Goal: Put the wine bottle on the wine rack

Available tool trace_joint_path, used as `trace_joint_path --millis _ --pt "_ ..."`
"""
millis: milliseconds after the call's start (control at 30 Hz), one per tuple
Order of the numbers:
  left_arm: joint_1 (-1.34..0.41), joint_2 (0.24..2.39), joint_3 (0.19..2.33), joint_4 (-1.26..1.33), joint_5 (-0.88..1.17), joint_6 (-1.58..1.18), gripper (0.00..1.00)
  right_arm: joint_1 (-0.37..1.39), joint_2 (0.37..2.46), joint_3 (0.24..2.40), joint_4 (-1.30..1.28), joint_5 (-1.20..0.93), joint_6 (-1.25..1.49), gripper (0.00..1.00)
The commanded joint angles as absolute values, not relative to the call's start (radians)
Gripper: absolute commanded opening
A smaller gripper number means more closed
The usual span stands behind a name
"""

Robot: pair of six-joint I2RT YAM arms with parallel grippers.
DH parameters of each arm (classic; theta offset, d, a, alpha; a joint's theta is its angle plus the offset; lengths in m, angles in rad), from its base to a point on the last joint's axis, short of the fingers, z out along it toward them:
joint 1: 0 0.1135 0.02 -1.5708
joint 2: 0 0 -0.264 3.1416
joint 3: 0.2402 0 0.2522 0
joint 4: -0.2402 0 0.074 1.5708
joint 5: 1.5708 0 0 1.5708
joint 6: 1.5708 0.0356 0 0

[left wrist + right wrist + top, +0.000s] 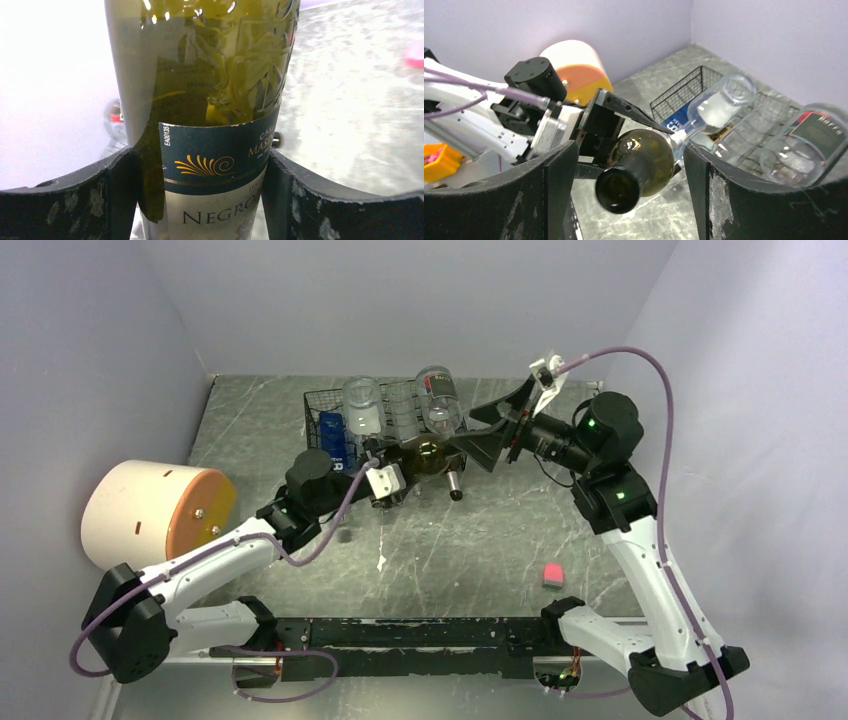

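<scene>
Left gripper (200, 200): I grip the wine bottle (432, 454) at its label
Right gripper (629, 165): I hold it spread, astride the neck, not touching
Bottle position: level, just before the wine rack (318, 410), far edge, middle
Rack contents: three clear bottles (362, 405) and a blue item

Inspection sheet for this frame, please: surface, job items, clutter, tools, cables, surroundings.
Surface: grey marbled table.
Job's things: bottle held at the front of the rack, not yet in it.
Clutter: three clear bottles and a blue item in the rack; pink block; white-and-orange drum.
Grippers: left tool shut on the bottle at its label; right tool open, fingers either side of the neck, not touching.
Cables: purple cables loop off both arms.
Surroundings: plain lilac walls.
</scene>
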State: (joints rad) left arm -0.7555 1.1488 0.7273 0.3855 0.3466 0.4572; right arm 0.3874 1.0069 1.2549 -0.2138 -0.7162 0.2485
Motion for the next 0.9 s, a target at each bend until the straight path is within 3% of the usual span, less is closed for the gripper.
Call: trace_joint_path --millis 0,433,700,867 --pt "-0.758 1.103 0.83 0.573 0.282 0.811 0.07 0.392 0.977 1.329 -0.271 -0.6 0.22 0.81" --pt "-0.757 1.218 1.112 0.362 0.268 1.354 0.07 0.392 1.008 1.504 -0.523 -0.395 0.068 0.8" --pt "-0.757 1.246 1.131 0.349 0.258 1.664 0.07 0.391 0.992 1.473 -0.618 -0.433 0.0 0.8" --pt "-0.757 1.238 1.14 0.29 0.301 1.741 0.07 0.391 1.042 1.474 -0.704 -0.555 -0.046 0.76"
